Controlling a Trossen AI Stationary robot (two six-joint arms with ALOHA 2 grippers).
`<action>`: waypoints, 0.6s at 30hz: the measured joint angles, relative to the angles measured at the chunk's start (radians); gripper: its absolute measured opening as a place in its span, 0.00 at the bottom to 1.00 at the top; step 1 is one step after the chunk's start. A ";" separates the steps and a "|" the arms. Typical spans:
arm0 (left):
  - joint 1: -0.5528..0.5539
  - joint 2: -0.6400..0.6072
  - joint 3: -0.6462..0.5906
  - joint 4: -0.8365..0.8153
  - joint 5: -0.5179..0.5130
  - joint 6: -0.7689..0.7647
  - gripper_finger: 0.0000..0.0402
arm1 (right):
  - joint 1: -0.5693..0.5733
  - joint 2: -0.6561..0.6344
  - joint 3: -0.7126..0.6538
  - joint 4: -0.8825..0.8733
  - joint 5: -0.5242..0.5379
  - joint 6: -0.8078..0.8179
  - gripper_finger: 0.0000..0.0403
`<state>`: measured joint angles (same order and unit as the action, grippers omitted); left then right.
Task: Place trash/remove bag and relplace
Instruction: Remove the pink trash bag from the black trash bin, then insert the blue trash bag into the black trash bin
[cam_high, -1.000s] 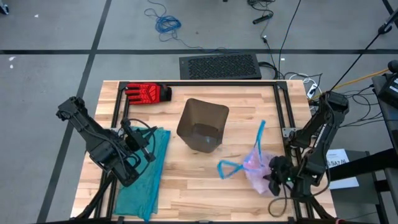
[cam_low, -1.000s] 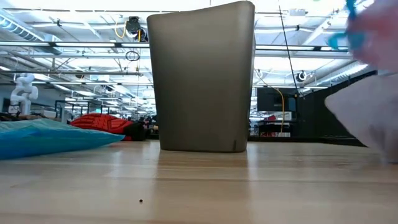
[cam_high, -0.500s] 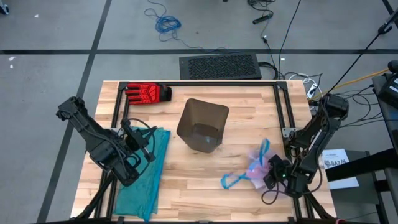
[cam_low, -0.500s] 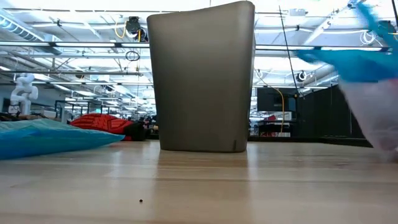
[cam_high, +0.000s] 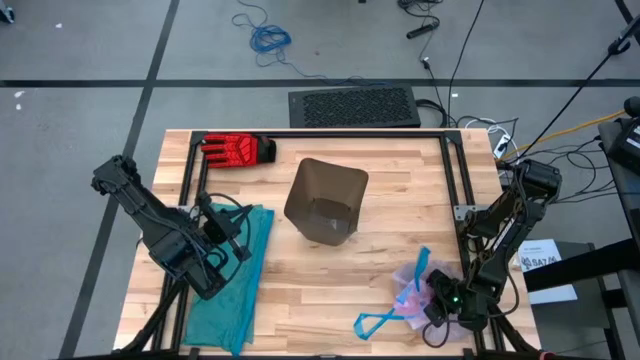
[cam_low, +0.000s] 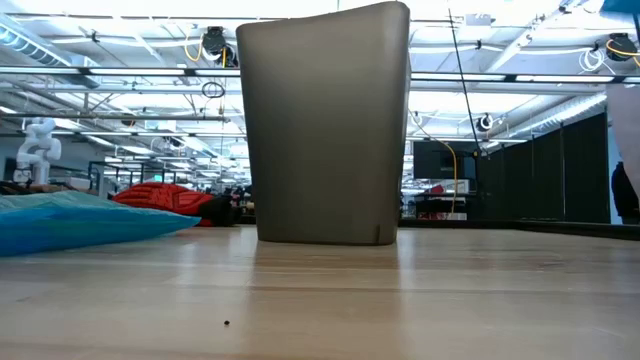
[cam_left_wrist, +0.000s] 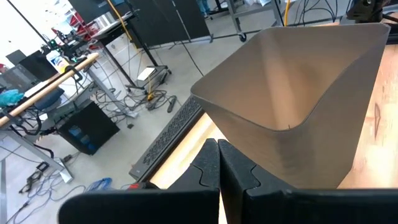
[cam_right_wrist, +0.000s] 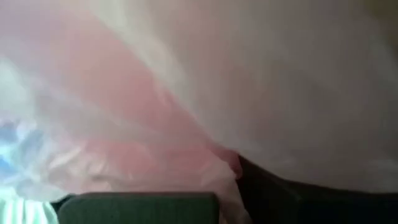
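1 bag (cam_high: 412, 297) clamped in the right gripper (cam_high: 432, 300); left gripper (cam_high: 232, 238) closed, empty.

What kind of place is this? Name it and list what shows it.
Probably a robotics lab or workshop: a wooden bench with a metal frame, cables strewn across the grey floor, and long rows of ceiling lights over equipment racks.

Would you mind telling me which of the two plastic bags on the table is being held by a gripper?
The pale pink-white bag with blue drawstring loops, near the table's right front corner: the right gripper is shut on it. The teal-green bag lies flat under the left arm, ungripped.
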<state>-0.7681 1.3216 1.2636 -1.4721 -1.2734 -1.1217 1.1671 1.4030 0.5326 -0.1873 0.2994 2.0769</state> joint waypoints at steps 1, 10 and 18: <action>0.000 0.000 -0.001 0.001 0.000 0.000 0.00 | 0.000 -0.004 0.013 -0.020 0.000 -0.002 0.00; 0.000 0.000 -0.001 0.015 0.000 0.001 0.00 | 0.000 -0.038 0.225 -0.482 0.004 -0.022 0.21; 0.000 0.000 -0.001 0.030 0.131 0.033 0.00 | 0.000 -0.057 0.481 -0.898 0.024 -0.104 0.45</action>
<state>-0.7678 1.3216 1.2621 -1.4425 -1.1426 -1.0889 1.1669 1.3464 1.0135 -1.0852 0.3231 1.9731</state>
